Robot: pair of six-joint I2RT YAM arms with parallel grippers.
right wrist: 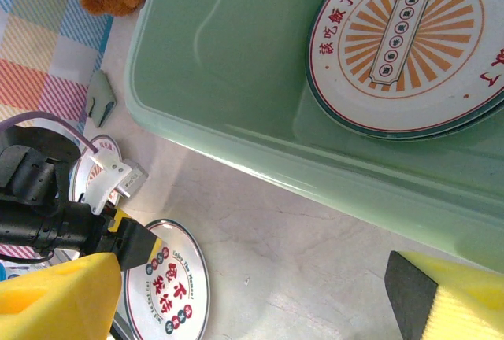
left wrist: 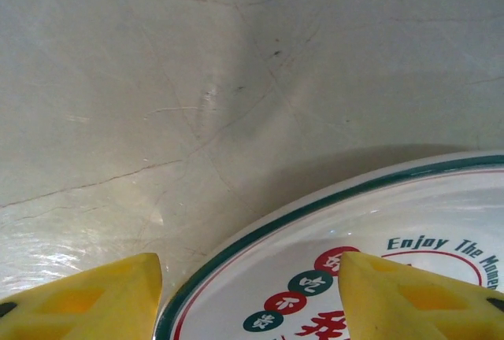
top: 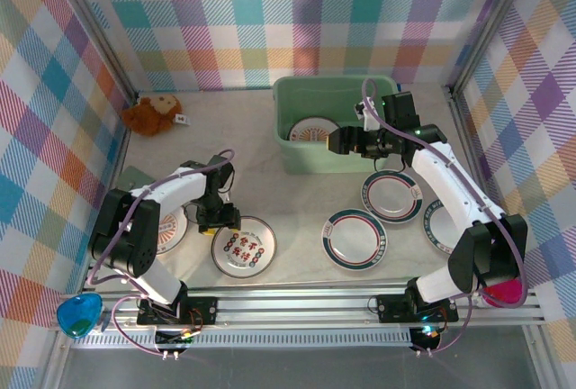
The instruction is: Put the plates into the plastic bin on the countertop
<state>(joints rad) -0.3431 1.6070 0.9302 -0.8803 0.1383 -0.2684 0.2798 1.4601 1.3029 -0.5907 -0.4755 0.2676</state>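
Countertop (top: 297, 209) is seen with plastic bin (top: 281, 123) set at its far middle. A stack of plates, a sunburst plate (right wrist: 402, 41) on top, is lain inside the bin. 3 green-rimmed plates (top: 355, 239) are spread on the countertop at right. 1 lettered plate (top: 245, 247) is set at left. Left gripper (top: 219, 222) is held low at the lettered plate's rim, fingers (left wrist: 87, 301) apart, rim between them. Right gripper (top: 335, 141) is held over the bin's near wall, fingers wide apart, nothing between.
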